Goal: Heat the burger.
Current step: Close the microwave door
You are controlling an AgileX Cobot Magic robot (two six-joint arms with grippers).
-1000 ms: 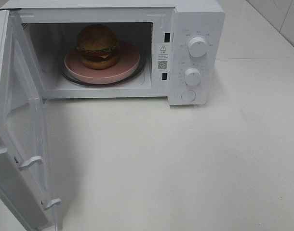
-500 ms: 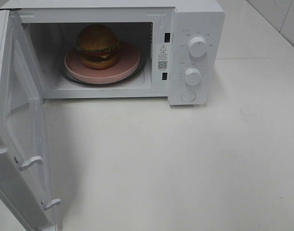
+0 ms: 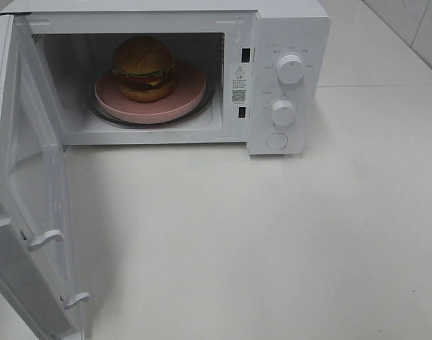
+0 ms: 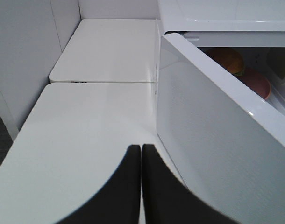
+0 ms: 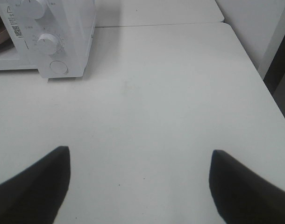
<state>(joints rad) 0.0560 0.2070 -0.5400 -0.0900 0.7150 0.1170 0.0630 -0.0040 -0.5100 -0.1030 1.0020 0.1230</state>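
The burger (image 3: 144,67), golden-brown bun over lettuce, tomato and cheese, rests on a pink plate (image 3: 191,88) inside the white microwave (image 3: 287,28). The microwave door (image 3: 28,191) hangs wide open at the left. Neither gripper shows in the exterior high view. In the left wrist view my left gripper (image 4: 141,151) is shut with nothing in it, its dark fingers pressed together beside the outer face of the door (image 4: 217,135); the burger (image 4: 229,58) peeks over the door's top edge. My right gripper (image 5: 140,158) is open over bare table, away from the microwave (image 5: 63,28).
The microwave front carries two round knobs (image 3: 290,69) and a push button (image 3: 277,141). A second white table (image 4: 110,46) adjoins behind the left side. The table edge (image 5: 268,93) drops off at the right, near a tiled wall.
None in the exterior high view; burger, plate and door stay where they were.
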